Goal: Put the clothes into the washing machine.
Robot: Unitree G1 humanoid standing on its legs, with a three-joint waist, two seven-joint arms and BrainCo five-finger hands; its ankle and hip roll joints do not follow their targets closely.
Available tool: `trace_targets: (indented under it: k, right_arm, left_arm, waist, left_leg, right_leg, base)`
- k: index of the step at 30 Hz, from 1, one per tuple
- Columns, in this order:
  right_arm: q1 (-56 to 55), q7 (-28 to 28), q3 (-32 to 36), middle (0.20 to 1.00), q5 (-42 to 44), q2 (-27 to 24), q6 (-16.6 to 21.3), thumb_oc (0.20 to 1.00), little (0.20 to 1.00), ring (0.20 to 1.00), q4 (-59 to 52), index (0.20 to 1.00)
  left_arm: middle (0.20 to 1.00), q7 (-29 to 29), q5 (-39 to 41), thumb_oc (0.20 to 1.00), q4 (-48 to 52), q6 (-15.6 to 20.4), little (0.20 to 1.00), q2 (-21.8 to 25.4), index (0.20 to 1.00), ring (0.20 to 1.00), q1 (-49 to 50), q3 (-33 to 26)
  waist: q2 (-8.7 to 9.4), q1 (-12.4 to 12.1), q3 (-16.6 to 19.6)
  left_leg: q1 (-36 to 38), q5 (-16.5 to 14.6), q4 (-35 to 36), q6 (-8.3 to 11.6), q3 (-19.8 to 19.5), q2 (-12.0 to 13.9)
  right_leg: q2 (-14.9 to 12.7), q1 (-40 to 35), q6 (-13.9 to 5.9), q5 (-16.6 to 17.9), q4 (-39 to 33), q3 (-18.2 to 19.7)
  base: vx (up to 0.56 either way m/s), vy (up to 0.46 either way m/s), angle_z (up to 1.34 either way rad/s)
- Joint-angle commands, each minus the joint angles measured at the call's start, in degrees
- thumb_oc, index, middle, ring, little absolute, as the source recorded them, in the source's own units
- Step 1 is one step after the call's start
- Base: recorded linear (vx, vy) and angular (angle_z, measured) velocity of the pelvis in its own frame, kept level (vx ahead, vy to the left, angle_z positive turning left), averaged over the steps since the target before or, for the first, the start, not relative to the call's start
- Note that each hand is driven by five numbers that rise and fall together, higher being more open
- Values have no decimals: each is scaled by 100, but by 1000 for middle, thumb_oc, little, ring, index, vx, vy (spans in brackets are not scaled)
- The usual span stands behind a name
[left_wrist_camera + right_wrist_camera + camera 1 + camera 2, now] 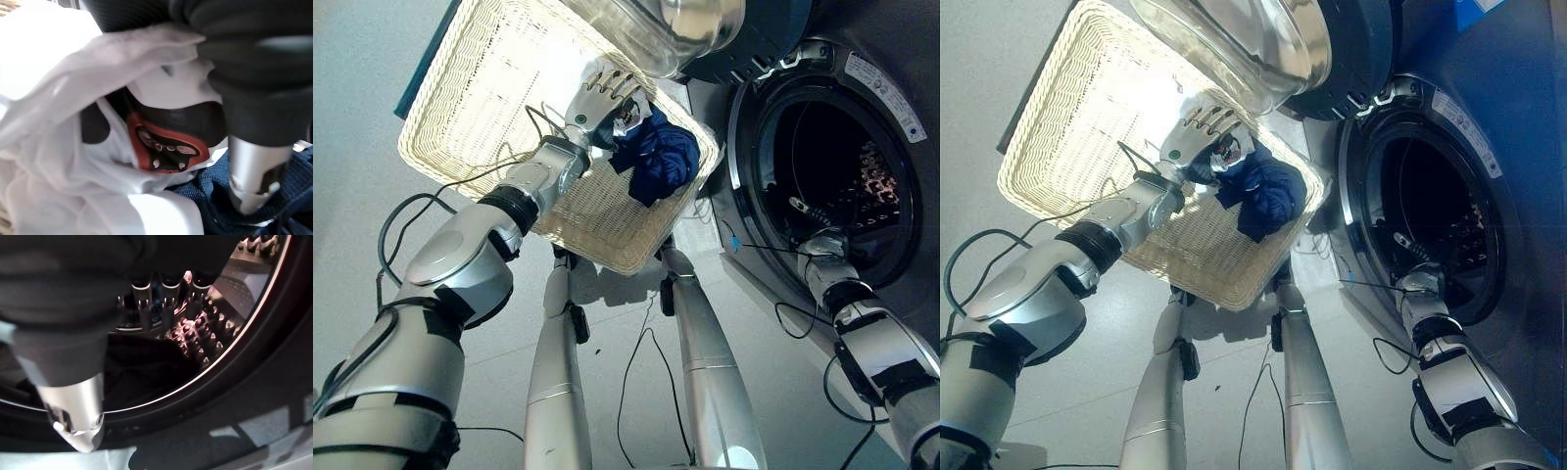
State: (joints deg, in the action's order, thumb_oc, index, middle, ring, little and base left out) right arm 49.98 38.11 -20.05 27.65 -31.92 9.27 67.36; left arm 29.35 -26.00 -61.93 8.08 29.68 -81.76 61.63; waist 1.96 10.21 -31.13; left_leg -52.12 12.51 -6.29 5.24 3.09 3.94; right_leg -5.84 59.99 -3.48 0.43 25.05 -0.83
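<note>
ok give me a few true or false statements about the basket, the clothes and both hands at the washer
1. The left hand rests on clothes in the pale woven wicker basket. True.
2. A dark blue garment lies in the basket beside a white printed garment. True.
3. The round glass washing machine door is closed. False: it is swung open, leaving the drum opening clear.
4. The right hand is over the basket. False: it reaches into the dark washing machine drum.
5. The basket sits inside the drum. False: it sits outside, beside the machine.
</note>
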Motion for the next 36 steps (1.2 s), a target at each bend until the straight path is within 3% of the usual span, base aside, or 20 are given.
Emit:
trace_targets:
  k: [1,7,15,16,17,18,19,36]
  right_arm:
    - [-117,308,-96,1000,5,-202,170,1000,1000,1000,27,1000]
    - [-127,687,-28,1000,-226,-256,129,1000,1000,1000,75,1000]
    - [-162,619,-28,1000,-227,-229,229,1000,1000,1000,-12,1000]
    - [-163,611,-27,1000,-229,-229,240,1000,1000,1000,-18,1000]
    - [-153,608,-43,1000,-218,-211,288,1000,1000,1000,-43,1000]
    - [-147,606,-46,1000,-217,-208,292,1000,1000,1000,-47,1000]
    - [-128,597,-55,1000,-206,-204,303,1000,1000,1000,-54,1000]
    - [-141,921,60,1000,186,-118,1116,1000,1000,1000,-1285,1000]
  left_arm:
    - [1000,-106,234,1000,-849,-241,1000,-79,1000,1000,-63,-422]
    - [1000,322,350,1000,-1089,-292,1000,-51,1000,1000,217,-777]
    - [1000,90,330,1000,-1125,-178,1000,-29,1000,1000,280,-890]
    - [884,58,325,884,-1118,-169,884,-31,884,884,280,-888]
    - [395,-39,308,395,-1128,-162,395,-50,395,395,269,-861]
    - [231,-58,309,231,-1129,-159,231,-54,231,231,267,-856]
    - [200,-106,326,200,-1134,-142,200,-62,200,200,262,-838]
    - [200,-681,556,200,-881,-94,200,-24,200,200,391,-915]
  waist:
    - [116,69,134]
    - [136,6,134]
    - [176,-4,134]
    - [177,-4,134]
    - [187,-3,134]
    - [190,-2,134]
    - [196,-2,134]
    - [206,21,134]
  left_leg:
    - [-38,-760,-673,145,326,-95]
    - [-81,-752,-690,145,250,-97]
    - [-110,-759,-709,144,222,-91]
    - [-109,-759,-708,145,221,-90]
    - [-124,-761,-721,145,217,-90]
    - [-128,-762,-726,145,216,-89]
    - [-134,-762,-734,145,212,-88]
    - [-188,-752,-727,188,230,-76]
  right_leg:
    - [306,-337,-544,999,-1270,-126]
    - [305,-333,-542,982,-1238,-152]
    - [305,-322,-551,974,-1222,-160]
    - [305,-322,-553,976,-1222,-161]
    - [304,-312,-554,977,-1214,-165]
    - [304,-309,-554,977,-1212,-165]
    - [302,-308,-553,978,-1212,-166]
    - [307,-246,-560,959,-1200,-141]
  base:
    - [0,0,0]
    - [0,0,0]
    - [0,0,0]
    - [0,0,0]
    - [0,0,0]
    - [0,0,0]
    - [0,0,0]
    - [0,0,0]
